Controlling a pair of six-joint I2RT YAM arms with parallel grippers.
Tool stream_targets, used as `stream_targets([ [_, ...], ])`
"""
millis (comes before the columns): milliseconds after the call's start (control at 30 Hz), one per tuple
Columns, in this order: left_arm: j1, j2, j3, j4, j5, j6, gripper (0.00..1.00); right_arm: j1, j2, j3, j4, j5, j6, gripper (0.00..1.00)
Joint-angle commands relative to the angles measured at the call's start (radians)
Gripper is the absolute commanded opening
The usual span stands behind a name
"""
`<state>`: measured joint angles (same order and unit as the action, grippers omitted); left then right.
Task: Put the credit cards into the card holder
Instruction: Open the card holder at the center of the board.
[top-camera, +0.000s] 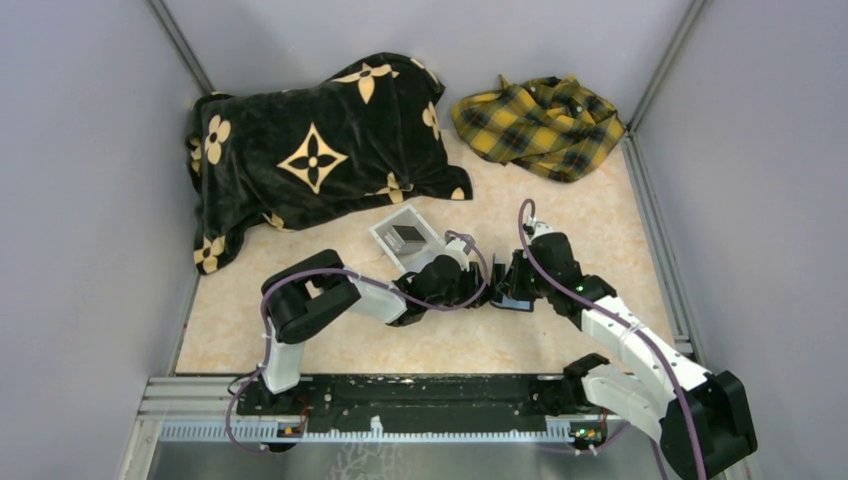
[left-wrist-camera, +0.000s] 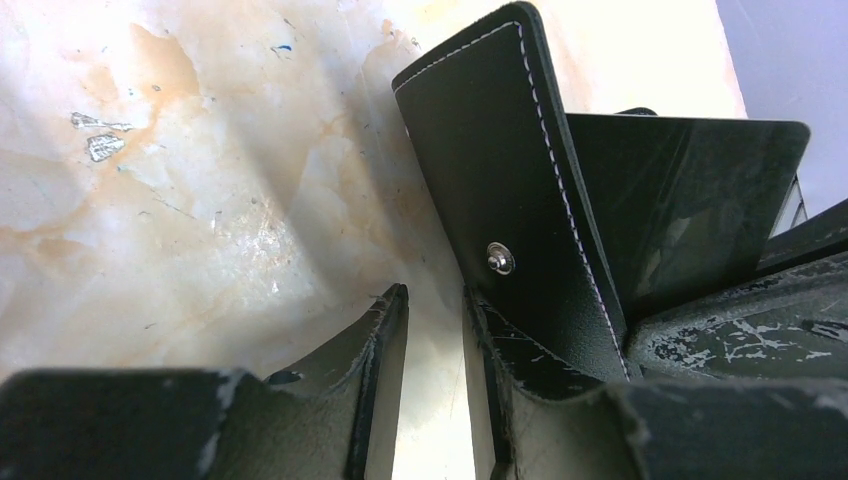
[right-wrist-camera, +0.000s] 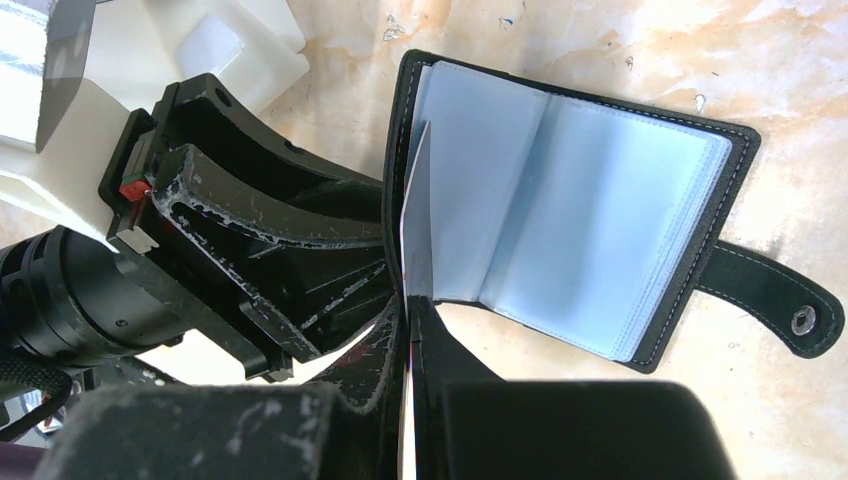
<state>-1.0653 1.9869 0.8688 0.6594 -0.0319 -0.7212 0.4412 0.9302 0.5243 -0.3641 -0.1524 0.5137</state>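
Left gripper (left-wrist-camera: 435, 292): the left wrist view shows us jaws apart, with the card holder (left-wrist-camera: 490, 160) cover right of them.
Right gripper (right-wrist-camera: 412, 315): its own wrist view shows us it pinching a black card (right-wrist-camera: 420, 215) at the open holder's sleeves, mid-frame.

card holder (right-wrist-camera: 580, 210) on table (top-camera: 600, 220), between left fingers (right-wrist-camera: 260, 225) and right fingers (right-wrist-camera: 440, 350) | card (right-wrist-camera: 419, 230) in right fingers | box (top-camera: 383, 240) behind left fingers

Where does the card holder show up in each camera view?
Top external: centre, card holder mostly hidden between the two wrists.
Left wrist: upper right, its black outer cover standing on edge.
Right wrist: centre-right, spread open, pale sleeves showing; the right pincer grips a credit card there.
Shared landmark: the left pincer, open beside the raised cover.
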Motion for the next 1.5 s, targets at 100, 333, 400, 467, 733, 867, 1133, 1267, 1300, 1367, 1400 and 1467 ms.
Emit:
stream_targets([
  [100, -0.044, 0.078, -0.046, -0.253, 0.085, -0.004, 0.37, 0.006, -0.018, 0.034, 0.069, -0.048, -0.005, 0.00],
  [333, -0.060, 0.047, -0.043, -0.351, 0.053, -0.009, 0.41, 0.002, 0.020, -0.002, 0.118, -0.072, -0.005, 0.00],
  [400, -0.068, 0.033, -0.037, -0.394, 0.038, -0.012, 0.42, 0.002, 0.035, -0.016, 0.143, -0.078, -0.003, 0.00],
  [467, -0.077, 0.020, -0.033, -0.441, 0.020, -0.017, 0.43, 0.002, 0.053, -0.032, 0.170, -0.086, -0.004, 0.00],
  [733, -0.103, -0.019, -0.024, -0.580, -0.023, -0.044, 0.46, 0.003, 0.141, -0.077, 0.259, -0.108, -0.010, 0.00],
  [867, -0.117, -0.060, -0.016, -0.665, -0.058, -0.056, 0.46, 0.003, 0.173, -0.091, 0.291, -0.115, -0.014, 0.00],
  [1133, -0.139, -0.231, -0.004, -0.858, -0.150, -0.081, 0.46, 0.003, 0.187, -0.095, 0.298, -0.110, -0.012, 0.00],
  [1267, -0.139, -0.308, 0.019, -0.908, -0.227, -0.085, 0.46, 0.004, 0.177, -0.088, 0.282, -0.103, -0.014, 0.00],
  [1300, -0.139, -0.322, 0.029, -0.918, -0.251, -0.084, 0.45, 0.004, 0.175, -0.087, 0.278, -0.101, -0.014, 0.00],
  [1367, -0.138, -0.340, 0.047, -0.941, -0.300, -0.087, 0.44, 0.004, 0.174, -0.083, 0.270, -0.099, -0.019, 0.00],
  [1400, -0.138, -0.345, 0.054, -0.947, -0.322, -0.091, 0.44, 0.004, 0.174, -0.085, 0.271, -0.099, -0.020, 0.00],
  [1467, -0.138, -0.353, 0.068, -0.951, -0.359, -0.101, 0.43, 0.004, 0.177, -0.087, 0.272, -0.099, -0.020, 0.00],
])
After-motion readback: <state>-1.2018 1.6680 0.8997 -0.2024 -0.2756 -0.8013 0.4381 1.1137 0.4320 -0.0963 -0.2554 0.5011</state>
